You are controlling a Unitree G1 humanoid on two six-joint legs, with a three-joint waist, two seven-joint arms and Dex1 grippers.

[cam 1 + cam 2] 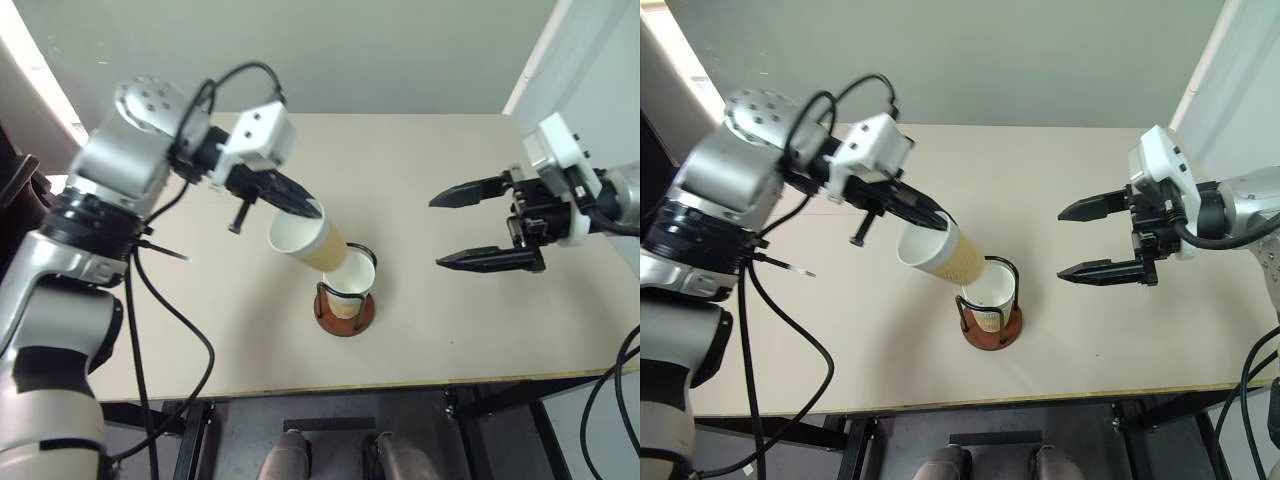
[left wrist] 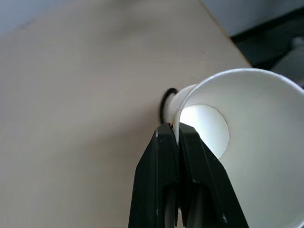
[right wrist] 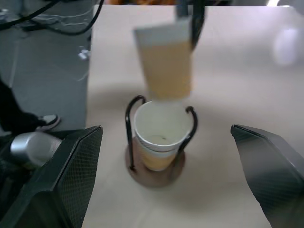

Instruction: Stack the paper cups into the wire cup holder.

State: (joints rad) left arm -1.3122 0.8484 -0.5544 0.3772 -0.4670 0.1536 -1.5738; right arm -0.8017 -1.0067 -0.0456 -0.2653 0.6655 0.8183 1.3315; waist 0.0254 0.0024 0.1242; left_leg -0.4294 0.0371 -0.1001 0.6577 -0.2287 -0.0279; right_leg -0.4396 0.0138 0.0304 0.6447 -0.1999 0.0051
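Centrally in the left eye view, left gripper (image 1: 308, 210) clamped on a tilted paper cup (image 1: 305, 240) above the wire cup holder (image 1: 346, 300), right gripper (image 1: 452, 230) jaws wide apart at right, right wrist view, nested cups (image 3: 159, 135) in the holder mid-frame.

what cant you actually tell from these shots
- How many cups already sit in the wire holder: nested walls hide any below the top one, both head views.
- Whether the held cup touches the cup in the holder: its base is blurred in the right wrist view.
- The left gripper hides part of that cup's rim, left wrist view.
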